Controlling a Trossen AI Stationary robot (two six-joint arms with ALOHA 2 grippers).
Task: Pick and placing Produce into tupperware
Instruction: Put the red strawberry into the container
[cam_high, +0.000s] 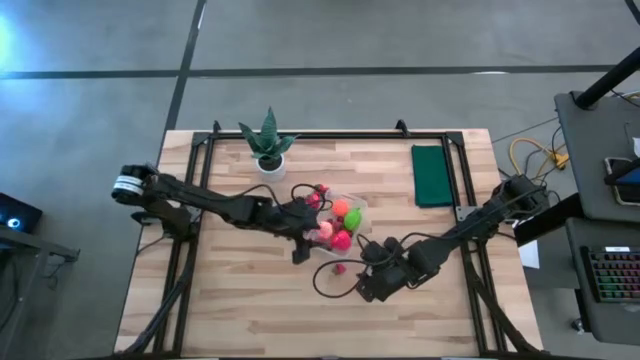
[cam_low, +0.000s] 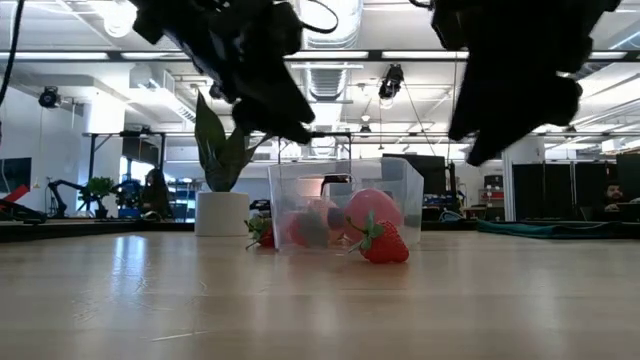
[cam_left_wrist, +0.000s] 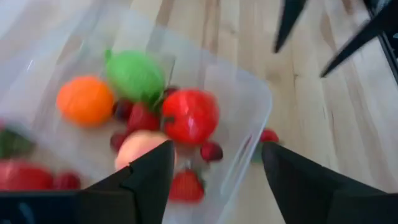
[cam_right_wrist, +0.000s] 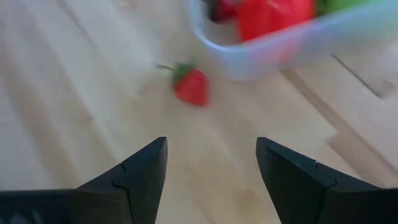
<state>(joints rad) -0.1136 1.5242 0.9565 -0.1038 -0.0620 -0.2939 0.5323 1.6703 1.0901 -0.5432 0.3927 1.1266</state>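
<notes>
Hovering left hand (cam_left_wrist: 214, 168) spread over tupperware (cam_left_wrist: 252, 118), produce (cam_left_wrist: 189, 115) blurred, right hand (cam_right_wrist: 211, 165) spread near strawberry (cam_right_wrist: 191, 86).

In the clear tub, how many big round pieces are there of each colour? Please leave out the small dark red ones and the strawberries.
orange piece: 1
green piece: 1
red piece: 1
pale pink piece: 1
Total: 4, all inside the tupperware.
</notes>
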